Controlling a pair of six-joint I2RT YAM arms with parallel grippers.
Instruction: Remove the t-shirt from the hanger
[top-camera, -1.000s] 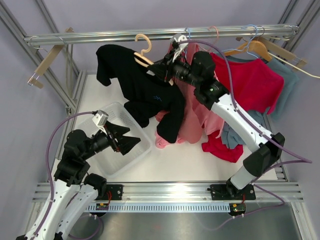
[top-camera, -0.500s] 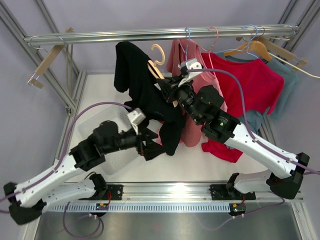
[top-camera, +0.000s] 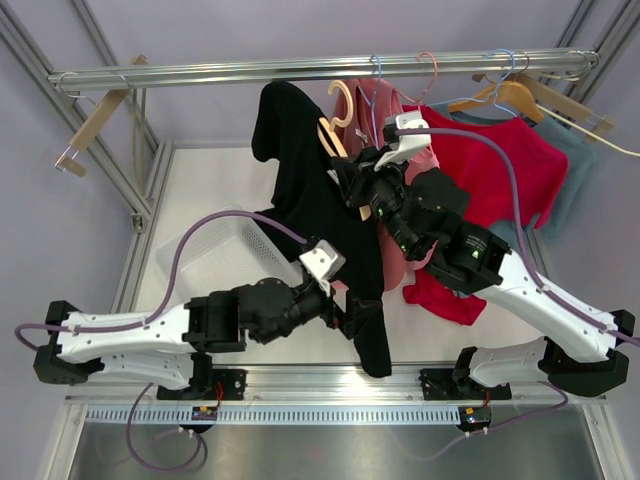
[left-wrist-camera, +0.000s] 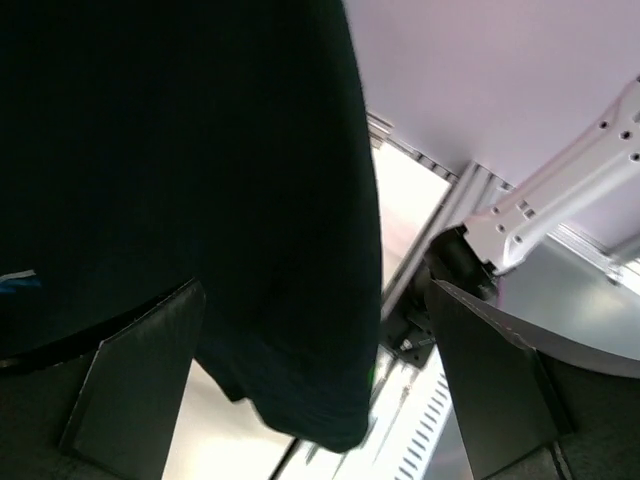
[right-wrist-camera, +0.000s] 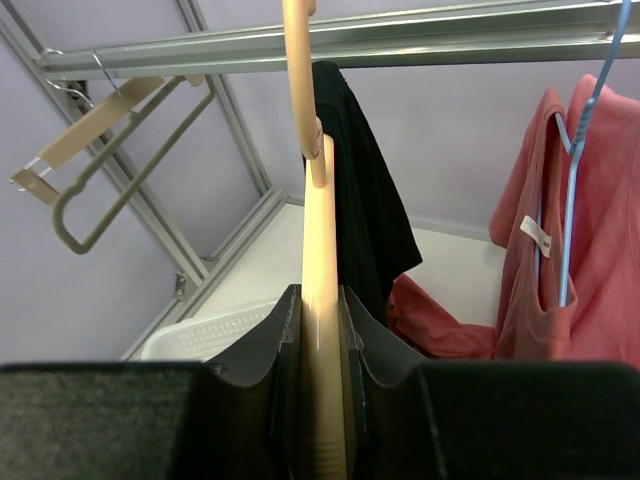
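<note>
Near centre-left, the left claw is spread wide, and a sleeve of the black cotton t-shirt hangs down between its fingers; contact cannot be told. The shirt drapes from the pale wooden hanger, which the right claw pinches, with the silver metal rail behind it.

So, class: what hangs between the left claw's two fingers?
A sleeve of the black t-shirt hangs between the fingers of the open left claw, as the left wrist view shows.
</note>
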